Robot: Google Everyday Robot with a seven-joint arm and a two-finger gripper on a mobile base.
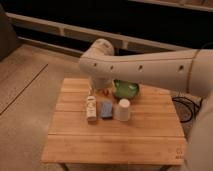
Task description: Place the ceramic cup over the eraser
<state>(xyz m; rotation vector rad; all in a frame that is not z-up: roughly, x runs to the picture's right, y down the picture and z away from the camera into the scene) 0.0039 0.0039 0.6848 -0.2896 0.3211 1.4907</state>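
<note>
The ceramic cup [123, 109] is plain white and stands upside down on the wooden table [115, 142], just right of the eraser [106, 109], a small blue block lying flat. The cup is beside the eraser, not over it. My white arm reaches in from the right and bends down at the table's far edge. There the gripper [98, 89] hangs high behind the eraser, mostly hidden by the arm. It is open and nothing is in it.
A white labelled bottle [91, 108] lies left of the eraser. A green bowl [126, 89] sits at the back of the table, with a small red-orange thing [106, 92] beside it. A dark cable [186, 107] lies on the floor to the right.
</note>
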